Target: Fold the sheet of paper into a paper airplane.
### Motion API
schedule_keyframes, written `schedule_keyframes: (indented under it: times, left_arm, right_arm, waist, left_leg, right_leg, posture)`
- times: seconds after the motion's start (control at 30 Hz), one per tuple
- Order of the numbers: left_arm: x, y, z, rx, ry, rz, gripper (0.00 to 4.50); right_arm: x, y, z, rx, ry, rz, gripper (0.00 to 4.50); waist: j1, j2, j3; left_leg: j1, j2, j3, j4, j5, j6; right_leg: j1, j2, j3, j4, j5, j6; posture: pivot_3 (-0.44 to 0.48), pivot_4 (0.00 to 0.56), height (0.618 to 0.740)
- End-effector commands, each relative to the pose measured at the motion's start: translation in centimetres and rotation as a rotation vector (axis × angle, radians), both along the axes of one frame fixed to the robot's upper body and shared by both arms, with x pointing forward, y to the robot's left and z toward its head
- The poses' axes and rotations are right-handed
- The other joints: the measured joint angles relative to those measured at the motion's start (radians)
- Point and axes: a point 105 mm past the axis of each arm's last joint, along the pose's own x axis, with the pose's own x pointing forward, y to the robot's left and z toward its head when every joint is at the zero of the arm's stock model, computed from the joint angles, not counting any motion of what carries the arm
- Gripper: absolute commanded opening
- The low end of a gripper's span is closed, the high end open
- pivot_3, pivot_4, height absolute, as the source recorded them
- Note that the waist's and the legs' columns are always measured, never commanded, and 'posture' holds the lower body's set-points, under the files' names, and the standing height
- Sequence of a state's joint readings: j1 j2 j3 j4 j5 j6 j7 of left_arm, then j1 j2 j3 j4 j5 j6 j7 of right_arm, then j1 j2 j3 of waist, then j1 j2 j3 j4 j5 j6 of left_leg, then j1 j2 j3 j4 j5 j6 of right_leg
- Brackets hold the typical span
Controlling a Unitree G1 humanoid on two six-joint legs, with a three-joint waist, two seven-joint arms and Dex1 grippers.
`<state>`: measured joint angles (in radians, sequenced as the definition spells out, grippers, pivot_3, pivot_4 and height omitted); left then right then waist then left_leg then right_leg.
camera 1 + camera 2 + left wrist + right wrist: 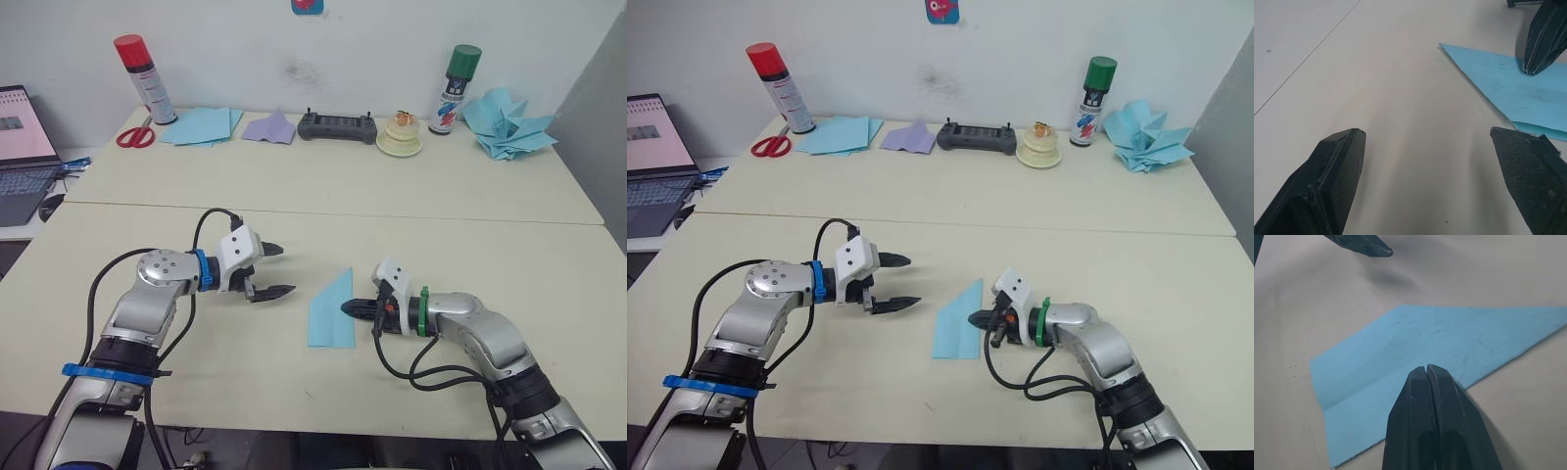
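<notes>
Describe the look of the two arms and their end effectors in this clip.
Both arms are silver metal with black cables looping outside. Each white wrist housing carries two black, pointed fingers. The left end effector sits past a blue wrist ring, with a blue strap lower down; the right end effector has a green ring.

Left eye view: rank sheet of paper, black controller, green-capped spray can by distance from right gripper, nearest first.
From the right gripper:
1. sheet of paper, right at its jaws, toward the robot's left.
2. black controller, at the far edge of the table, near the middle.
3. green-capped spray can, far edge, on the robot's right, slightly farther.
</notes>
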<state>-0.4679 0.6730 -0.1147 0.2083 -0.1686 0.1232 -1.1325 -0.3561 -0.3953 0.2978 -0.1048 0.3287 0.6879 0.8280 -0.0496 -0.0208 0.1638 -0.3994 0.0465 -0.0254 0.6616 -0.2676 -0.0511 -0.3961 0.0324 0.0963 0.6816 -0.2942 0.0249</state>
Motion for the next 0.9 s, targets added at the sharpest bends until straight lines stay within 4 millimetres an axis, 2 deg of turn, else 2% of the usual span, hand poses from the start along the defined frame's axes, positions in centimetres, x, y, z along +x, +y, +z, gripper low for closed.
schedule_keyframes:
  times: [0.03,0.9]
  left_arm:
    - [0.06,0.0,0.68,0.006,-0.032,-0.013,4.48]
    - [-0.11,0.02,0.62,0.011,-0.034,-0.021,4.48]
  right_arm:
    - [0.07,-0.05,0.58,0.007,-0.02,0.009,0.0]
    - [0.02,-0.06,0.61,0.002,-0.021,0.013,0.0]
  waist:
    - [0.0,0.0,0.0]
    - [0.0,0.0,0.0]
  left_leg:
    - [0.0,0.0,0.0,0.0,0.0,0.0]
    - [0.0,0.0,0.0,0.0,0.0,0.0]
  right_leg:
    - [0.0,0.0,0.0,0.0,0.0,0.0]
    - [0.0,0.0,0.0,0.0,0.0,0.0]
  posture:
    - [0.0,0.15,0.74]
    - [0.0,0.15,0.74]
